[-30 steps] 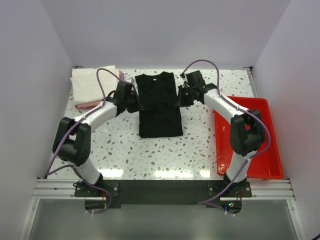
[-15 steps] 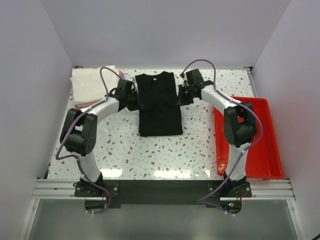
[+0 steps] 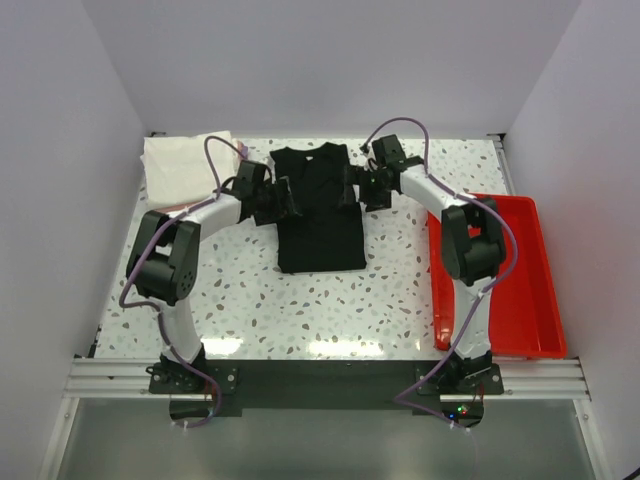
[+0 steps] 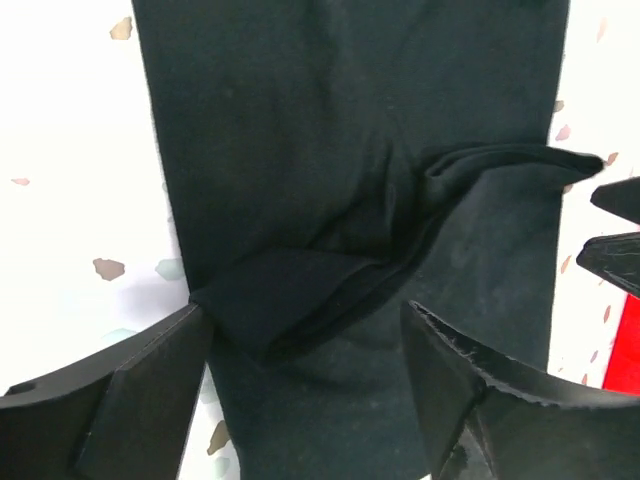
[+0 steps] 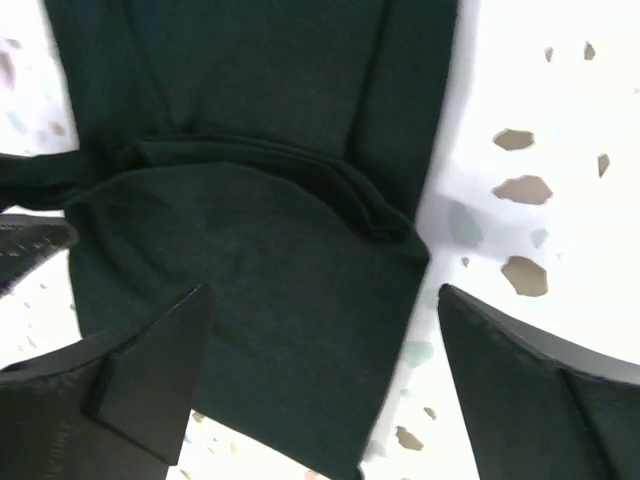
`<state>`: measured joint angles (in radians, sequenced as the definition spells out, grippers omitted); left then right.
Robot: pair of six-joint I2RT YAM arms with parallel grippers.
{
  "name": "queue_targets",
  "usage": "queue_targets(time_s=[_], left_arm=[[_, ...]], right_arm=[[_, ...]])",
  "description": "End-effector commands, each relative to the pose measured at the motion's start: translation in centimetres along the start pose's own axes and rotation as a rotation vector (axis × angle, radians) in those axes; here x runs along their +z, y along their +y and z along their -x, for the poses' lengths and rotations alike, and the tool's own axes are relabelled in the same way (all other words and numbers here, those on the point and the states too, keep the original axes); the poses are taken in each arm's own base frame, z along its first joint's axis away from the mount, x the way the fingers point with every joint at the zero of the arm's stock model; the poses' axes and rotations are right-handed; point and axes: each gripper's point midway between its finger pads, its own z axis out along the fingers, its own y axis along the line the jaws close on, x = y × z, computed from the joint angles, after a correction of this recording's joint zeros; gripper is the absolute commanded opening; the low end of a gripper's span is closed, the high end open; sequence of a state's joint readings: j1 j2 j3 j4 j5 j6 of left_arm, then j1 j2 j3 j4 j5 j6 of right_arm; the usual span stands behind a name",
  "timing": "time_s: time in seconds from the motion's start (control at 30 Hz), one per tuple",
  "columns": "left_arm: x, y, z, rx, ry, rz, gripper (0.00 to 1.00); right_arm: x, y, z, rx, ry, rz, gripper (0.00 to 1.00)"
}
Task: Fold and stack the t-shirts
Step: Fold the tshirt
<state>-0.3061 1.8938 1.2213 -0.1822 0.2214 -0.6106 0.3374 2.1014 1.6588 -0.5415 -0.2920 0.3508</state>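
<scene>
A black t-shirt (image 3: 318,225) lies flat in the middle of the table, collar at the far end, both sleeves folded in over its body. My left gripper (image 3: 287,198) stands open at its left edge, and my right gripper (image 3: 351,187) stands open at its right edge. In the left wrist view the open left gripper (image 4: 305,345) straddles the left corner of the black shirt's folded-up hem. In the right wrist view the open right gripper (image 5: 325,315) spans the shirt's (image 5: 250,250) edge, holding nothing. A folded white t-shirt (image 3: 180,168) tops a stack at the back left, with a pink one (image 3: 168,212) under it.
A red plastic tray (image 3: 520,290) lies along the right side of the table, beside the right arm. The white-topped stack sits close to the left wall. Speckled tabletop (image 3: 330,300) shows between the shirt and the arm bases.
Both grippers have gone from shut to open and let go of the hem's corners, which now lie folded up on the shirt. Both arms have drawn their elbows in.
</scene>
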Motion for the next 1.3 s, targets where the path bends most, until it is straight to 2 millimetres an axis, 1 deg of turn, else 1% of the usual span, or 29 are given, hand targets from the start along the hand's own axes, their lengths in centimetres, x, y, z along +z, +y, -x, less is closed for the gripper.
queue_targets(time_s=[0.0,0.03,0.1,0.23,0.27,0.3,0.33,0.37,0.43,0.47,0.5,0.53,0.57,0.6,0.63,0.7,0.73,0.77,0.8,0.83,0.87,0.9,0.93,0.97,1.0,1.07,1.1,1.17,1.27], left_arm=[[-3.1,-2.8,3.9,0.027,-0.129,-0.086,0.85],[-3.8,-3.3,4.1,0.030,-0.145,-0.098,1.00],[-4.5,-2.8,3.7,0.019,-0.149,-0.080,1.00],[-7.3,-2.7,3.3,-0.001,-0.193,-0.065,1.00],[-7.4,-1.9,2.0,-0.015,-0.171,-0.043,1.00],[-7.8,-1.5,1.7,-0.025,-0.177,-0.032,1.00],[-9.0,-1.8,1.6,-0.033,-0.195,-0.047,1.00],[-9.0,-0.9,0.0,-0.045,-0.173,-0.033,1.00],[-10.7,-1.0,-0.8,-0.060,-0.193,-0.050,1.00],[-10.7,0.0,-2.4,-0.068,-0.169,-0.035,1.00],[-11.1,0.4,-3.0,-0.072,-0.169,-0.025,1.00],[-12.0,0.4,-3.1,-0.076,-0.186,-0.025,1.00],[-12.1,1.5,-4.6,-0.086,-0.154,0.008,1.00],[-12.4,2.0,-5.1,-0.094,-0.155,0.025,1.00],[-12.9,2.6,-6.1,-0.098,-0.147,0.034,1.00],[-13.4,3.2,-6.9,-0.107,-0.144,0.053,1.00],[-13.9,3.5,-7.4,-0.111,-0.141,0.064,1.00],[-13.9,4.1,-8.1,-0.116,-0.132,0.082,1.00],[-14.1,4.5,-8.3,-0.119,-0.132,0.097,1.00],[-14.4,4.5,-8.6,-0.121,-0.133,0.096,1.00],[-14.4,4.8,-9.2,-0.124,-0.121,0.100,1.00],[-14.5,4.9,-9.5,-0.127,-0.116,0.095,1.00],[-14.7,4.7,-9.6,-0.132,-0.119,0.088,1.00],[-14.7,4.8,-9.9,-0.133,-0.111,0.086,1.00],[-14.8,4.7,-10.1,-0.139,-0.106,0.076,1.00],[-15.1,4.7,-10.5,-0.142,-0.108,0.073,1.00],[-15.3,4.8,-10.4,-0.143,-0.118,0.075,1.00],[-15.3,5.1,-10.8,-0.142,-0.114,0.080,1.00],[-15.0,5.0,-11.0,-0.143,-0.108,0.067,1.00]], right_arm=[[-2.4,2.2,2.5,-0.023,-0.057,0.070,0.99],[-2.7,2.6,2.4,-0.026,-0.059,0.081,0.99],[-4.2,3.3,2.7,-0.035,-0.085,0.097,0.99],[-6.1,3.8,1.1,-0.037,-0.090,0.125,0.99],[-6.4,4.1,0.7,-0.038,-0.088,0.138,0.99],[-7.4,5.2,0.4,-0.053,-0.096,0.181,0.99],[-7.1,5.8,-1.0,-0.065,-0.071,0.199,0.99],[-7.1,6.7,-1.4,-0.087,-0.075,0.229,0.99],[-6.9,9.5,-3.4,-0.150,-0.037,0.303,0.99],[-6.5,10.6,-3.9,-0.171,-0.025,0.332,0.99],[-6.2,11.5,-4.5,-0.187,-0.005,0.356,0.99],[-5.3,13.1,-5.4,-0.207,0.029,0.394,0.99],[-4.8,13.7,-5.6,-0.215,0.037,0.404,0.99],[-4.6,14.8,-5.1,-0.228,0.026,0.423,0.99],[-3.0,15.6,-5.9,-0.226,0.063,0.438,0.99],[-1.8,17.1,-5.5,-0.235,0.056,0.472,0.99],[-1.8,18.9,-4.3,-0.238,0.019,0.509,0.99],[0.3,18.7,-4.7,-0.220,0.049,0.498,0.99],[0.8,19.2,-4.2,-0.218,0.042,0.506,0.99],[0.9,20.5,-2.5,-0.215,-0.006,0.531,0.99],[2.9,19.8,-2.6,-0.186,0.005,0.507,0.99],[3.3,20.0,-2.1,-0.181,-0.003,0.505,0.99],[3.6,20.6,-0.6,-0.195,-0.049,0.508,0.99],[5.3,19.7,0.1,-0.189,-0.078,0.462,0.99],[5.5,20.3,1.6,-0.200,-0.126,0.464,0.99],[7.2,19.8,2.2,-0.210,-0.130,0.439,0.99],[6.5,20.5,4.0,-0.230,-0.173,0.453,0.99],[6.3,20.7,4.5,-0.238,-0.174,0.466,0.99],[3.8,21.1,5.8,-0.253,-0.197,0.477,0.99]])
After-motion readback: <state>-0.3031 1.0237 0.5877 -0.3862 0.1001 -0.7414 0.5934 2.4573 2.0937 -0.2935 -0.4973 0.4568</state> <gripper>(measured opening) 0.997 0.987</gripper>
